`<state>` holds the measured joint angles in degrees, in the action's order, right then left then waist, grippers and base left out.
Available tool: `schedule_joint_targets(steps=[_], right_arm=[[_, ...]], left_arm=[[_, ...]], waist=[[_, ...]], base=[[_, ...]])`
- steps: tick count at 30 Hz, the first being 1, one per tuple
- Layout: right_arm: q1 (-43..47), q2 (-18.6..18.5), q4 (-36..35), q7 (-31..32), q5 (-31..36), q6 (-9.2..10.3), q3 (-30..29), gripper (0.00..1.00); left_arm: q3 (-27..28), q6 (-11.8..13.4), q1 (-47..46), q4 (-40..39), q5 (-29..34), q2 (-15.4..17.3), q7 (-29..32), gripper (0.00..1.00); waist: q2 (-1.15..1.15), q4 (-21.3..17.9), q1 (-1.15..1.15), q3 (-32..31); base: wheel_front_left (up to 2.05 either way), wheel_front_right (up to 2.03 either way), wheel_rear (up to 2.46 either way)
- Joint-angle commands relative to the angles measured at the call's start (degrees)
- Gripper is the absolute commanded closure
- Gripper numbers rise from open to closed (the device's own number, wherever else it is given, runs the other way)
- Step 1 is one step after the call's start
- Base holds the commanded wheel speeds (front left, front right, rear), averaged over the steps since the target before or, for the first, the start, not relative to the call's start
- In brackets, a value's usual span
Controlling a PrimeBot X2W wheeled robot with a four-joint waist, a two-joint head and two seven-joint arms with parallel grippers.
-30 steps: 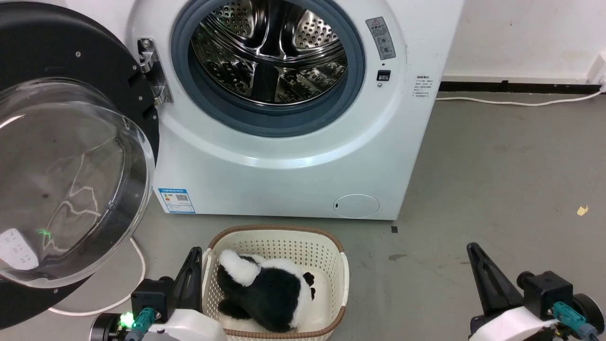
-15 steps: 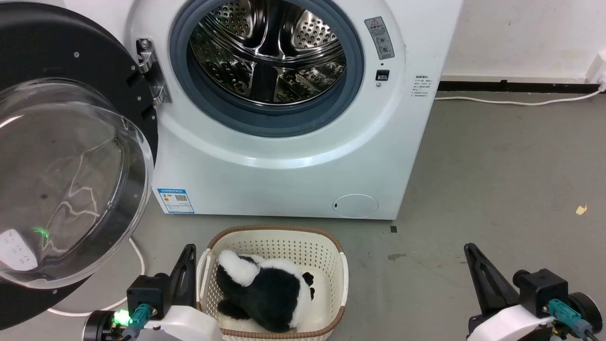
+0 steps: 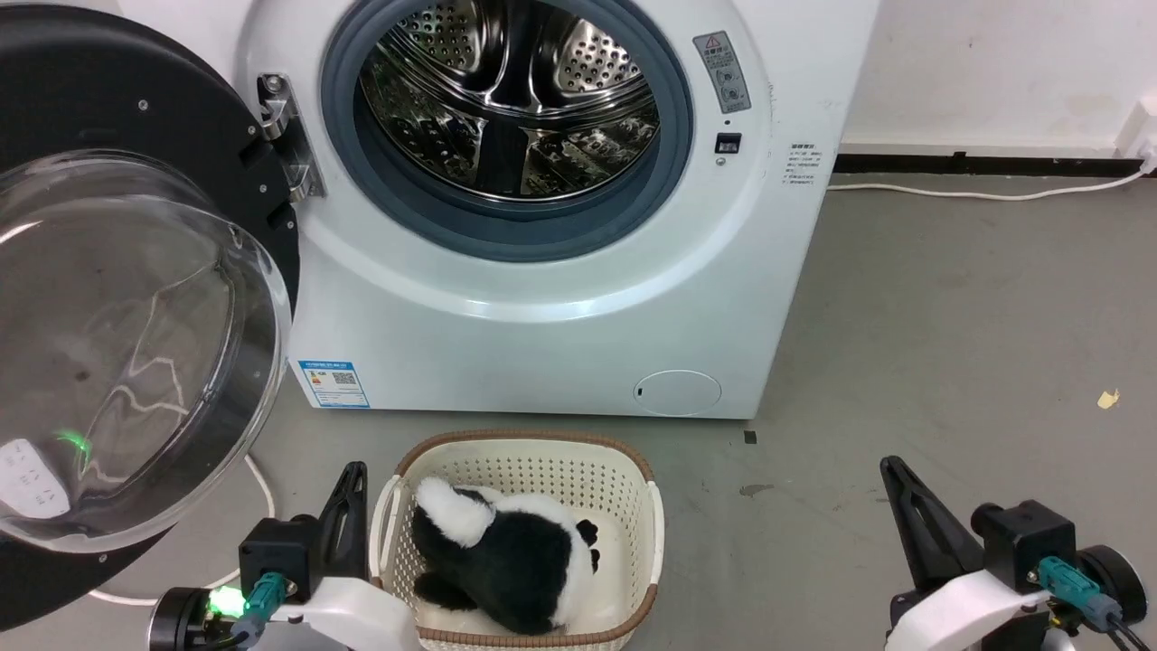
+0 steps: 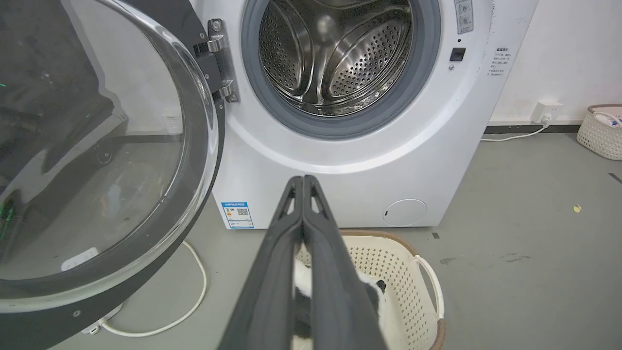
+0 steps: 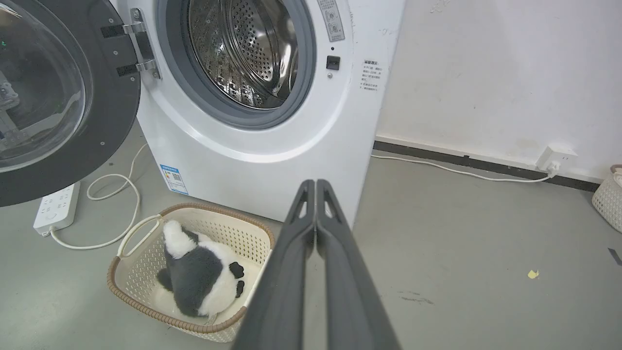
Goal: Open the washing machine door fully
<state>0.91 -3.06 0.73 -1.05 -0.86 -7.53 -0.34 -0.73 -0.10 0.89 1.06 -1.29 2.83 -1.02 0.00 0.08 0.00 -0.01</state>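
The washing machine door (image 3: 99, 108) is swung wide to the left on its metal hinge (image 3: 282, 136), its clear glass bowl (image 3: 126, 353) bulging toward me; the left wrist view shows the same door (image 4: 160, 253), and so does the right wrist view (image 5: 104, 121). The steel drum (image 3: 511, 99) lies exposed inside a grey rubber ring. My left gripper (image 3: 352, 475) is shut and empty, low beside the basket's left side, apart from the door. My right gripper (image 3: 890, 468) is shut and empty over the floor at the lower right.
A cream basket (image 3: 578, 461) holding a black and white plush toy (image 3: 515, 556) stands on the floor before the machine. A white power strip (image 5: 57, 206) and cable (image 3: 258, 493) lie under the door. A second basket (image 4: 602, 133) sits far right by the wall.
Both grippers have shifted slightly left and up in the head view, and the whole picture drifted a little. The door stays wide open.
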Motion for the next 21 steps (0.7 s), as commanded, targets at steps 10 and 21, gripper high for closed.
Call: schedule_joint_targets(steps=[10,21], right_arm=[[-0.91,0.18,-0.73,1.05,0.86,0.04,0.34,1.0],[-0.91,0.18,-0.73,1.05,0.86,0.04,0.34,1.0]], left_arm=[[0.73,0.1,-0.89,-1.06,1.29,0.05,1.02,1.0],[0.73,0.1,-0.89,-1.06,1.29,0.05,1.02,1.0]], waist=[[0.0,-0.08,0.0,0.01],[0.0,-0.08,0.0,0.01]], base=[[0.0,0.0,0.0],[0.0,0.0,0.0]])
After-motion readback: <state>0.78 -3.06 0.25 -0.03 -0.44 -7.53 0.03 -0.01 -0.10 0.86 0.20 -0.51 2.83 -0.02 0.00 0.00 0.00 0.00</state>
